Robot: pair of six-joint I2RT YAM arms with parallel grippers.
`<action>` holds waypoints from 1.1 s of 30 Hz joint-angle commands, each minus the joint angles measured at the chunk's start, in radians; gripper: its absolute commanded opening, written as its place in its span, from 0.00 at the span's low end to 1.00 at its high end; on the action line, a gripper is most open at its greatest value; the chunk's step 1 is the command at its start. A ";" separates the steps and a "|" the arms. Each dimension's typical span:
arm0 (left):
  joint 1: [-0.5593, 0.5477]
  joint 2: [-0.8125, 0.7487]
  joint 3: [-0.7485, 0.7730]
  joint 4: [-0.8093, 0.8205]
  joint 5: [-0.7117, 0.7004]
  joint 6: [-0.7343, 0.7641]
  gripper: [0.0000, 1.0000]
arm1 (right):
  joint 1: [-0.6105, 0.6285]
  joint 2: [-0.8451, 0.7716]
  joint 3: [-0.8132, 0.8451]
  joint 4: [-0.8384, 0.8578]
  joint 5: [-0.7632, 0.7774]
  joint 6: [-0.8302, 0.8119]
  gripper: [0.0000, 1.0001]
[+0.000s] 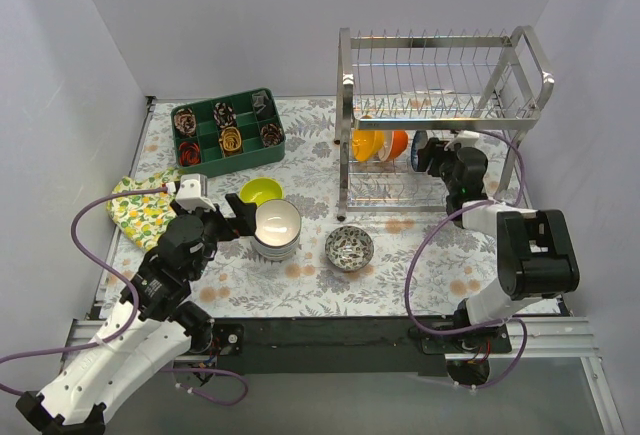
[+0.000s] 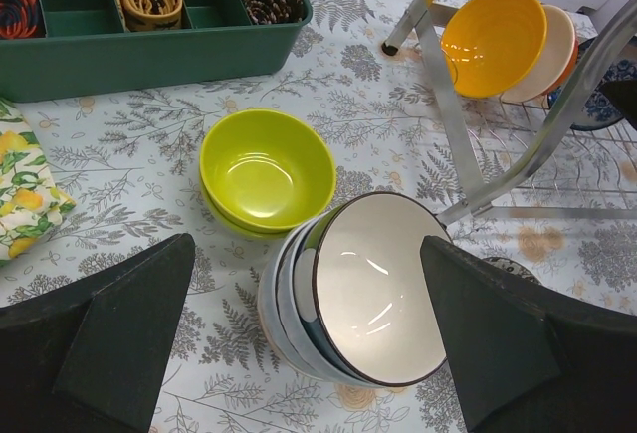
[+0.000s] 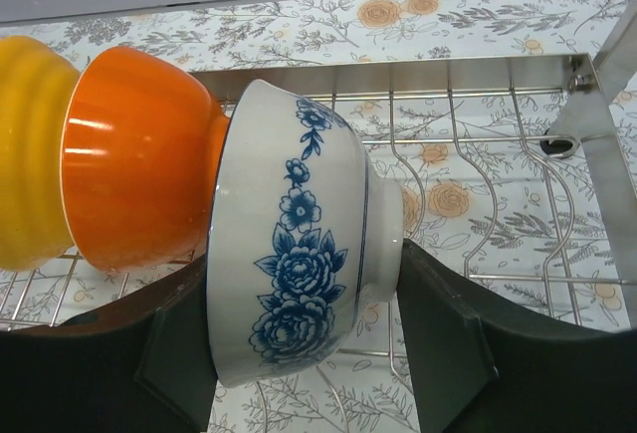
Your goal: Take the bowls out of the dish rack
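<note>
The chrome dish rack [image 1: 440,75] stands at the back right. On its lower tier a yellow bowl [image 1: 367,145] and an orange bowl [image 1: 397,142] stand on edge. My right gripper [image 1: 432,155] is inside the lower tier, shut on a white bowl with blue flowers [image 3: 299,274]. One jaw is at its rim and the other at its foot, right beside the orange bowl [image 3: 139,154]. My left gripper [image 2: 309,338] is open, raised to the left of a stack of bowls [image 1: 277,227] whose white top bowl [image 2: 383,289] sits tilted. Two nested lime-green bowls [image 2: 264,169] and a dark floral bowl [image 1: 349,247] rest on the table.
A dark green compartment tray [image 1: 228,131] with small round items stands at the back left. A lemon-print cloth [image 1: 135,205] lies at the left edge. The rack's chrome leg [image 2: 453,124] rises just beyond the stack. White walls close in on the sides.
</note>
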 commanded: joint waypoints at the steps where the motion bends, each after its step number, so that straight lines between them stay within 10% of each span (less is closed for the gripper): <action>1: 0.008 -0.003 -0.005 0.012 0.003 0.011 0.98 | 0.005 -0.090 -0.054 0.072 0.076 0.040 0.28; 17: 0.008 0.039 -0.003 0.012 0.046 0.013 0.98 | 0.007 -0.393 -0.261 0.052 0.011 0.248 0.28; 33: 0.008 0.237 0.073 0.069 0.319 -0.066 0.98 | 0.007 -0.764 -0.445 -0.058 -0.421 0.581 0.26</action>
